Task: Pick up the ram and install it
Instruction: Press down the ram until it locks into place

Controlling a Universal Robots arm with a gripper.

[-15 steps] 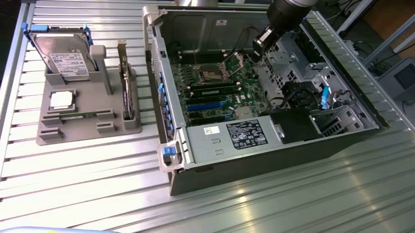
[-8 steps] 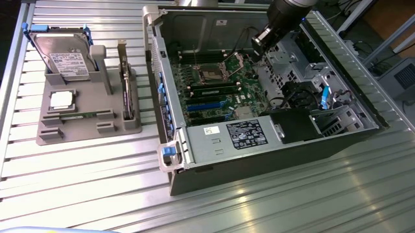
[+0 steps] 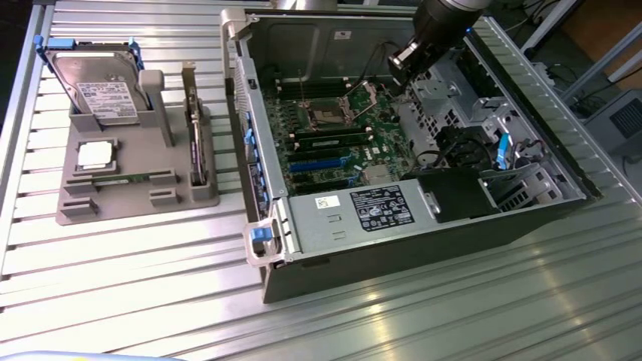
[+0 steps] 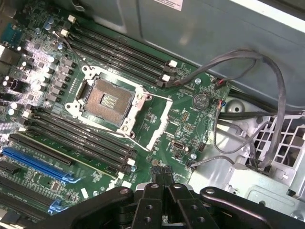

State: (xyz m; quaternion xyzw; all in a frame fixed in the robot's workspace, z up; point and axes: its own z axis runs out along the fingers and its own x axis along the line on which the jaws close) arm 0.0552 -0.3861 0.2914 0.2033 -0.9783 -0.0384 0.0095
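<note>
Nearest the wrist camera, the gripper (image 4: 162, 179) presents its two dark fingertips (image 4: 156, 177) drawn together with nothing between them; we read it as closed and empty. Beyond the tips we see the motherboard (image 4: 186, 119), with its open processor socket (image 4: 107, 100) and a bank of long black memory slots (image 4: 81, 138) running beside that socket. In the exterior view the gripper (image 3: 399, 75) hangs inside the open computer case (image 3: 401, 248), above the board's far edge near the socket (image 3: 329, 114). We find the ram (image 3: 131, 179) outside the case altogether, lying in a front groove of the grey holder tray (image 3: 75, 207) on the slatted table (image 3: 452, 316). From the gripper the ram lies at about eight o'clock in the exterior view and well apart, with the case wall between them. Its long axis runs roughly from nine o'clock to three o'clock, close to parallel with the memory slots (image 3: 326, 139) on the board. On the same tray, a hard drive (image 3: 95, 86) leans at twelve o'clock from the ram, a square silver processor chip (image 3: 95, 154) sits just beside it at eleven o'clock, and a dark expansion card (image 3: 198, 143) stands on edge at two o'clock. We judge the pick not yet made.
</note>
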